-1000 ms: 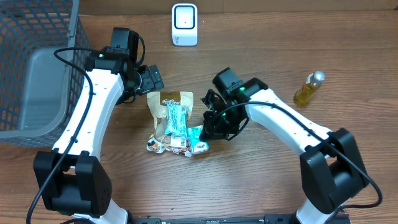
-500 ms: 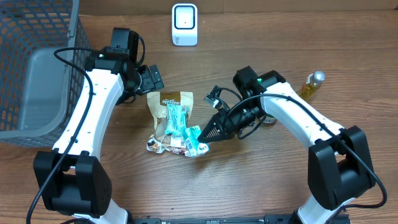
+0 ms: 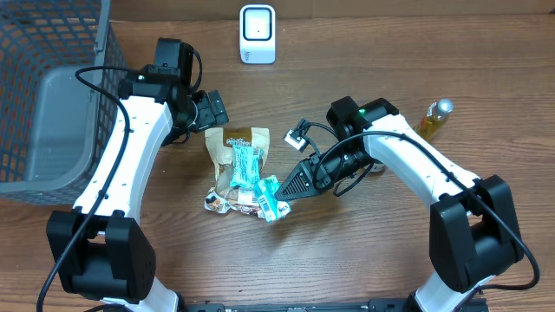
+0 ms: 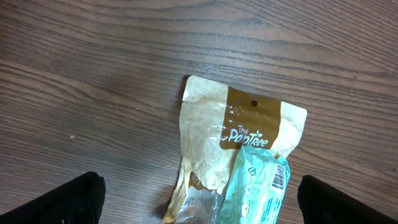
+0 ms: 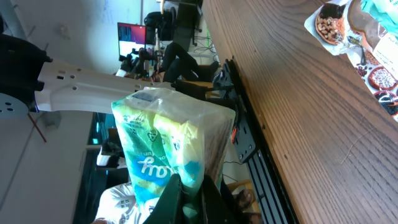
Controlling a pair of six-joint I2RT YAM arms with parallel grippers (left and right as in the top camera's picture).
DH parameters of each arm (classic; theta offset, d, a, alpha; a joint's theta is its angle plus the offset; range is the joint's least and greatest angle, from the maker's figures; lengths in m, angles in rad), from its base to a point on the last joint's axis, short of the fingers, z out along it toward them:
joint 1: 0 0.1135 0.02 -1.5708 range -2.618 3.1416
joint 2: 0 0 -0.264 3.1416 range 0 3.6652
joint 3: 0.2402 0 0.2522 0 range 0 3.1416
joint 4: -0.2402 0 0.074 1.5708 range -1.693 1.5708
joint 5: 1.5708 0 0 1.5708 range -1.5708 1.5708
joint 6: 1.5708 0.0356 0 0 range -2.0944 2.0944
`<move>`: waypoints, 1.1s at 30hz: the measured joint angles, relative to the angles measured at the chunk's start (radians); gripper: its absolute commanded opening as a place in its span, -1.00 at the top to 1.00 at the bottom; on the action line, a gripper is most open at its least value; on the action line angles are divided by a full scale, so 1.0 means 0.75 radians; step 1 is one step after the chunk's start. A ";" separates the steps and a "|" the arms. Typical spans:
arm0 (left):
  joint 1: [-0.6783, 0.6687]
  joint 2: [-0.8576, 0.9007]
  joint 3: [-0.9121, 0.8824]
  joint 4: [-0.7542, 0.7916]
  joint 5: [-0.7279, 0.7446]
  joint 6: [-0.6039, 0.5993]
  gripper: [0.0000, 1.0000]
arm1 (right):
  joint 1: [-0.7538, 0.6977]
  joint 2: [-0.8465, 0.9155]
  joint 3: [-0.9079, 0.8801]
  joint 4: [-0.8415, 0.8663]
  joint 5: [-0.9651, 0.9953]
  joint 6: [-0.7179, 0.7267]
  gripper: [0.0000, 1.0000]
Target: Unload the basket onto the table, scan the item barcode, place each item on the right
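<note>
Left end effector spread wide, right one pinching the teal packet.
The left end effector (image 3: 211, 110) is hanging with fingers fully spread beside the top edge of the brown pouch (image 3: 236, 139) on the worktop (image 3: 347, 251). Moving right, the teal packet (image 3: 272, 198) is held up in the air by the right edge of the snack pile (image 3: 227, 198), clamped tight in the right end effector (image 3: 290, 186). The scanner (image 3: 257, 33) is standing well apart.

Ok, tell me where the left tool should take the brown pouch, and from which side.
I'd pinch the brown pouch at its brown header strip, coming down from above at the far end. It lies flat on the table, that strip is bare, and a teal packet covers its lower part. The left tool hangs open nearby.
</note>
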 measured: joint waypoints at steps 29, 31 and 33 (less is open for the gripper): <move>0.000 0.000 0.000 0.000 0.000 0.000 -1.00 | 0.000 0.000 0.000 -0.036 -0.013 -0.036 0.93; 0.000 0.000 0.000 0.000 0.000 0.001 -0.99 | 0.000 0.000 0.000 -0.036 -0.019 -0.035 0.92; 0.000 0.000 0.000 0.000 0.000 0.001 -0.99 | 0.000 0.000 0.000 -0.037 -0.024 -0.035 0.93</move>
